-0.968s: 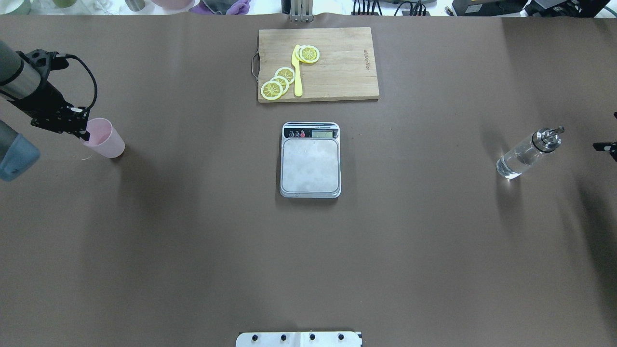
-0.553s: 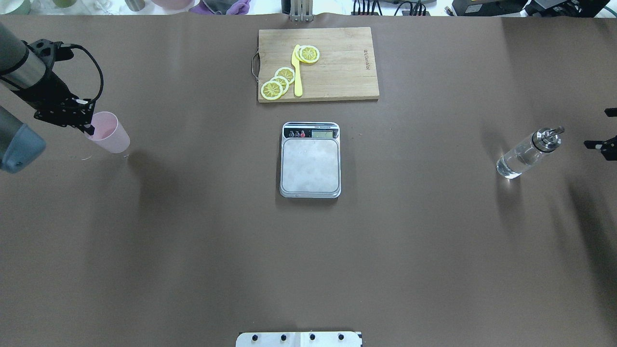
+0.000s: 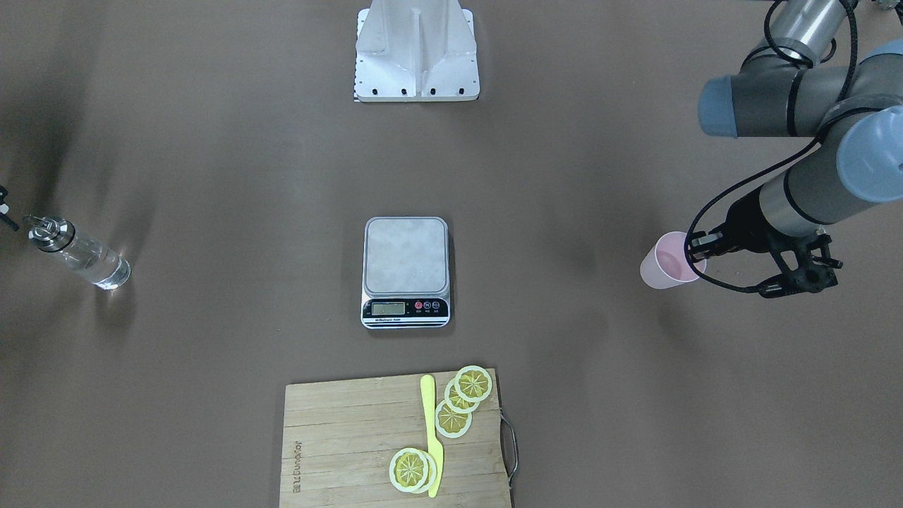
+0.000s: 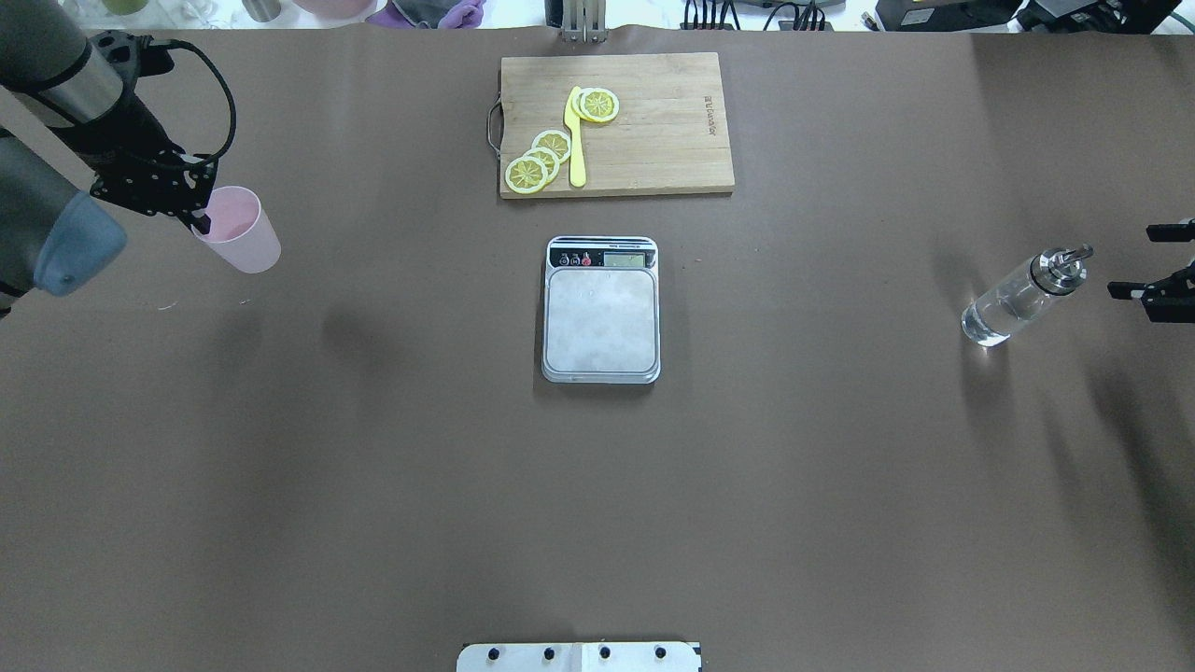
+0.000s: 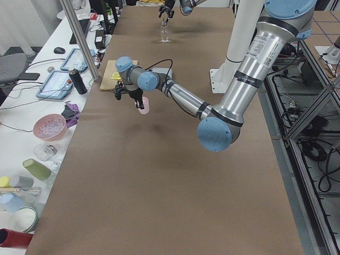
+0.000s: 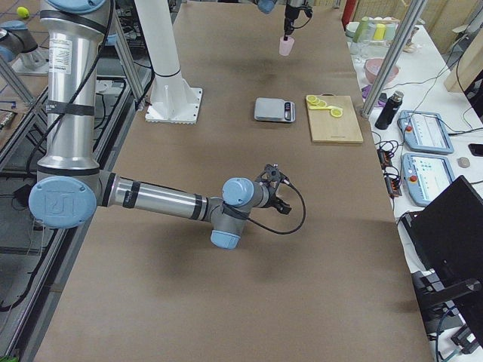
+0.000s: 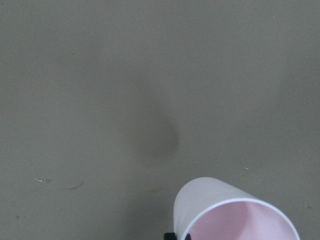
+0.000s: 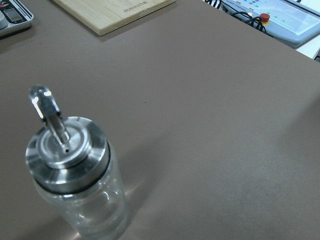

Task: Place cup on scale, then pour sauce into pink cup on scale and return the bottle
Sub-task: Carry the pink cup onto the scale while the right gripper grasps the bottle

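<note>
Count: one cup [image 4: 238,229], one scale [image 4: 601,317], one bottle [image 4: 1018,301], two grippers. Extras: one cutting board [image 4: 663,131], one yellow knife [image 4: 576,140], five lemon slices [image 4: 552,145] (overlapping, so counted by their rims).

Cup: small, pale pink, tapered, no handle. Held clear of the table [image 4: 373,485], with its shadow well apart from it (clearest in the left side view). Pinched at the rim by the left gripper [image 4: 203,224], one finger inside the mouth and the other outside the wall. Position in the overhead view: between 9 and 10 o'clock of the scale, well apart from it.

Scale: mid-table, grey steel platform, black strip with display and round buttons on its 12 o'clock edge.

Bottle: at 3 o'clock of the scale, well apart, standing upright on the table. Clear glass, silver pourer spout on top; liquid level not readable.

Right gripper [image 4: 1131,261]: at 3 o'clock of the bottle, near but not touching, fingers spread wide, nothing between them.

Cutting board: at 12 o'clock of the scale, near, not touching. Knife flat on it, three slices at the knife's 8 o'clock, two at its 1 o'clock.
</note>
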